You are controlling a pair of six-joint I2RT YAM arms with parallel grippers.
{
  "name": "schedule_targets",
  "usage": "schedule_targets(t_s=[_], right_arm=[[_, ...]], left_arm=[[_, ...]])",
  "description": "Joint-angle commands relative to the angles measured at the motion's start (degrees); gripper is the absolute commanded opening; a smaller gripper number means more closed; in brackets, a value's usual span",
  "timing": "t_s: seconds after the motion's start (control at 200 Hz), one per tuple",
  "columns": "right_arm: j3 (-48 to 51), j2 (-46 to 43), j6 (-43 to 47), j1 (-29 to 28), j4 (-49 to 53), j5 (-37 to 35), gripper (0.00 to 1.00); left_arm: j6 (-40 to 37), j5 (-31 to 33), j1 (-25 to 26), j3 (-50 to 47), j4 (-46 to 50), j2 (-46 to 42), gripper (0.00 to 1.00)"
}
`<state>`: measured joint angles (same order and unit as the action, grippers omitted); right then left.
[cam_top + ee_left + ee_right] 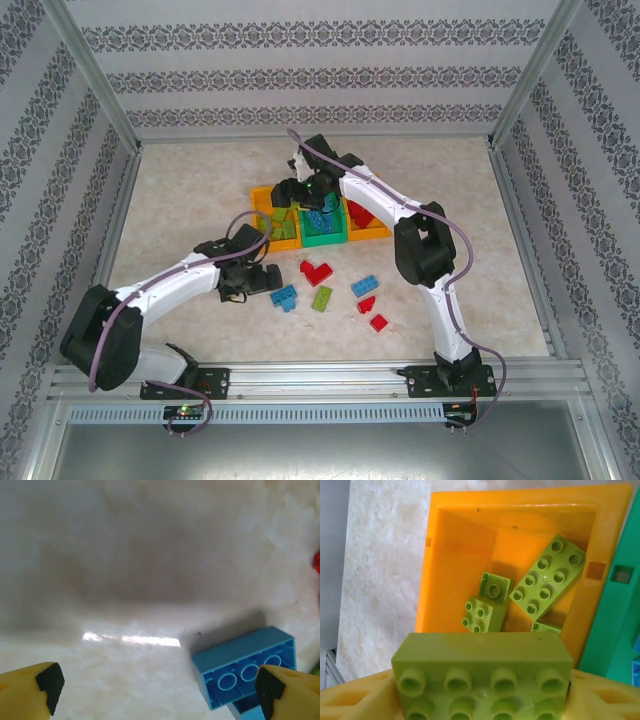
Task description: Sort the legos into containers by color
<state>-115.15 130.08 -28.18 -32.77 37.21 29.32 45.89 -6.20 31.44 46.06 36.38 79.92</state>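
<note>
Gripping a light green brick (482, 672) by its short ends, the right fingers (350, 700) are clenched on it over the left orange bin (445, 555), a glossy rectangular tub. The brick is a two-by-four block, its round studs facing the wrist camera. Inside the bin lie more green bricks (550, 582): a two-by-four tilted toward 2 o'clock, a square two-by-two near 7 o'clock, and one turned hollow side out between them. The green bin (615, 625) joins it at 3 o'clock.

From above, the three bins form a row at 12 o'clock of the loose pieces; the green one holds blue bricks (318, 215), the right orange bin (375, 235) red bricks (362, 215). On the mottled cream bench (180, 200) lie a red L-shaped brick (317, 272), a green brick (321, 298), a blue brick (365, 286) and two small red pieces (378, 322).

The left fingers (25, 690), yellow with black pads, are released wide at 7 and 5 o'clock of their view. An upturned blue brick (245, 662) lies at 4 o'clock, its round hollow tubes showing, just beside the pad at 5 o'clock; whether they touch I cannot tell.
</note>
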Motion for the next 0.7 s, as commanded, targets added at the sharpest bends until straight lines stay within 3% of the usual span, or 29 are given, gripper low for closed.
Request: schedule_targets(t_s=[0.0, 0.18, 0.694], right_arm=[[-1.1, -0.1, -1.0, 0.0, 0.9, -0.2, 0.76], [0.5, -2.9, 0.2, -0.1, 0.6, -1.3, 0.80], [11.1, -13.6, 3.8, 0.2, -3.6, -2.7, 0.83]], left_arm=[[7.6, -1.4, 2.7, 2.9, 0.3, 3.7, 1.00], [14.6, -5.3, 5.7, 4.9, -1.9, 7.4, 0.99], [18.4, -5.0, 8.1, 10.8, -0.1, 12.6, 0.99]])
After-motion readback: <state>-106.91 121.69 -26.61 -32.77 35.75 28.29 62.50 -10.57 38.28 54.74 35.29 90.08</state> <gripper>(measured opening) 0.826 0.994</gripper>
